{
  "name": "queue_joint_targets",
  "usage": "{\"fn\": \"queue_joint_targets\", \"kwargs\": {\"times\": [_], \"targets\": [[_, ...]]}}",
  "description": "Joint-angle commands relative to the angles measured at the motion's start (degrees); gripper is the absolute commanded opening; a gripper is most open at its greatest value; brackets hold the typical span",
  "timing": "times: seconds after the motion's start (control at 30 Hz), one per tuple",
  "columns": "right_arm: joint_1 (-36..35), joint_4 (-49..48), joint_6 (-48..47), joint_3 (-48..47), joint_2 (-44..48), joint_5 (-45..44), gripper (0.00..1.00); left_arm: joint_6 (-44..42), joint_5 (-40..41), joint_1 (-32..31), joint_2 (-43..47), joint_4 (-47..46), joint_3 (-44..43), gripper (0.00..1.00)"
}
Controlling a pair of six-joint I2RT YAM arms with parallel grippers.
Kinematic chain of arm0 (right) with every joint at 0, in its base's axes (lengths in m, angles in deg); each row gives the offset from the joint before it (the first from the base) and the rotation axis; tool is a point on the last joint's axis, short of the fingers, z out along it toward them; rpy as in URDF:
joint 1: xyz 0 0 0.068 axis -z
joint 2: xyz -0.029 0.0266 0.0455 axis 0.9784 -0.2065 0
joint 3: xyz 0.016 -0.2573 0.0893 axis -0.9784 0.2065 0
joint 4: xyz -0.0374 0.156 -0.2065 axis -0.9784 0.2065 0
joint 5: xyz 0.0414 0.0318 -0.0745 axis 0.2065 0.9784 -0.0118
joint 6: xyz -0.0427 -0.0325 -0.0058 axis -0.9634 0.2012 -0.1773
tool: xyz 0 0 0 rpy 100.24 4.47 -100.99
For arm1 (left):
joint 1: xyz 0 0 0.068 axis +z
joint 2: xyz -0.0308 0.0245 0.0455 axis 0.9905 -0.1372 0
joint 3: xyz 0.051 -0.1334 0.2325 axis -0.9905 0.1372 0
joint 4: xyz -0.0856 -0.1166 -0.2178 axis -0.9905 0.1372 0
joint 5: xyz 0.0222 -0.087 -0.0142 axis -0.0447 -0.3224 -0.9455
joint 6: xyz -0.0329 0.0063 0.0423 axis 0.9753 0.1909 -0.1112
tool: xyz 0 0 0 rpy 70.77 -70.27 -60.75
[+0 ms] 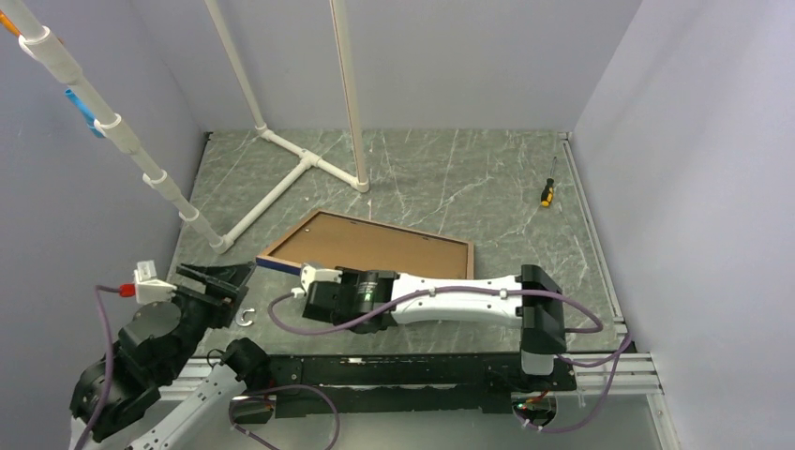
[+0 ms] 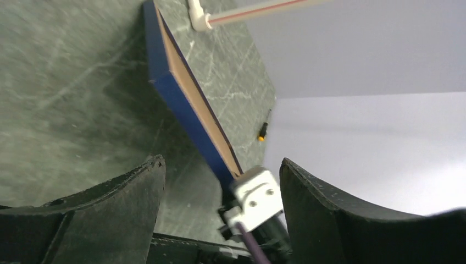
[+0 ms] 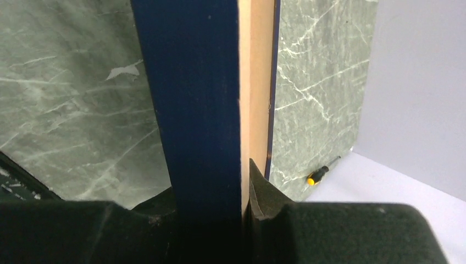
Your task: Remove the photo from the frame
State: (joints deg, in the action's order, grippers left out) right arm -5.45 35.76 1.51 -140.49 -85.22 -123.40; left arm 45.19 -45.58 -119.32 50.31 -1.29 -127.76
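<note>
The navy-blue frame (image 1: 272, 265) lies face down, its brown backing board (image 1: 375, 246) up and its near edge raised off the table. My right gripper (image 1: 302, 277) is shut on that near edge. In the right wrist view one finger (image 3: 258, 187) presses the backing board (image 3: 255, 82), while the other sits under the blue moulding (image 3: 192, 82). Just left of the frame's near left corner (image 2: 181, 104), my left gripper (image 1: 234, 277) is open, with nothing between its fingers (image 2: 126, 198). The photo is hidden.
A white pipe structure (image 1: 281, 178) stands on the table behind the frame and rises at the left. A yellow-and-black screwdriver (image 1: 547, 192) lies at the far right near the wall. A small metal wrench (image 1: 248, 316) lies by the left arm.
</note>
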Motion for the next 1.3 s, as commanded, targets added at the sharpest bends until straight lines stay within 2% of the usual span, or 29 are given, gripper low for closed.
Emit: {"fn": "queue_joint_targets", "kwargs": {"times": [0.0,0.27,0.53,0.73,0.83,1.27], "targets": [[2.59,-1.94,-0.78,-5.46,6.01,12.44,0.0,-6.27,7.47,-0.2,0.26,8.14,-3.78,0.78],[10.01,0.64,-2.27,-11.49,6.72,25.97,0.0,-9.15,10.24,-0.21,-0.55,13.5,-8.18,0.75],[15.09,4.04,-1.64,-22.06,5.62,36.21,0.0,-10.35,9.32,-0.2,0.08,12.68,-7.46,0.73],[16.95,9.74,-0.59,-30.64,1.48,42.44,0.0,-11.14,9.12,-0.21,0.23,12.52,-8.04,0.73],[18.38,9.5,0.72,-32.09,1.15,46.66,0.0,-10.98,9.3,-0.16,0.41,12.97,-8.27,0.72],[30.96,11.36,1.08,-41.22,-9.54,59.47,0.0,-11.66,8.07,-0.16,0.07,10.66,-7.1,0.72]]}}
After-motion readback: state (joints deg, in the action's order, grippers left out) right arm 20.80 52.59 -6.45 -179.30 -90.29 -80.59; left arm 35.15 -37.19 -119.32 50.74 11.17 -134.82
